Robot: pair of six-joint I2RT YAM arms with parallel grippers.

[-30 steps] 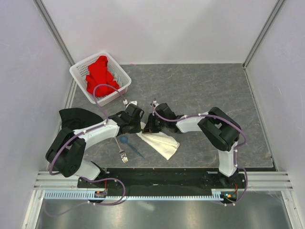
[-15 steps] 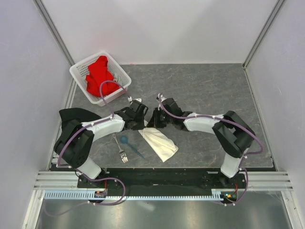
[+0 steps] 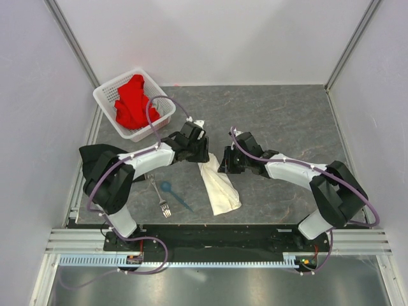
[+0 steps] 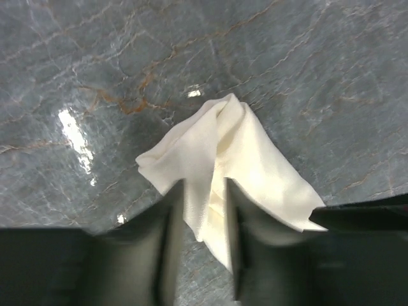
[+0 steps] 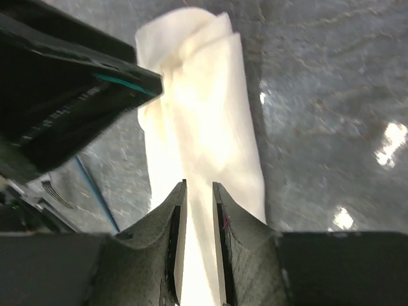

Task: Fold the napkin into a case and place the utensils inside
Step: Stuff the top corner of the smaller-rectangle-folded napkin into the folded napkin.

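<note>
left gripper [image 4: 204,191] and right gripper [image 5: 199,188] narrowly parted, empty, over the cream-white folded fabric napkin [image 3: 218,188]; we should lift straight up to avoid snagging folds.

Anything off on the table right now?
The napkin strip lies skewed on the table, and its far end is bunched with uneven layers. The fork and blue spoon lie outside it, to its left.
</note>
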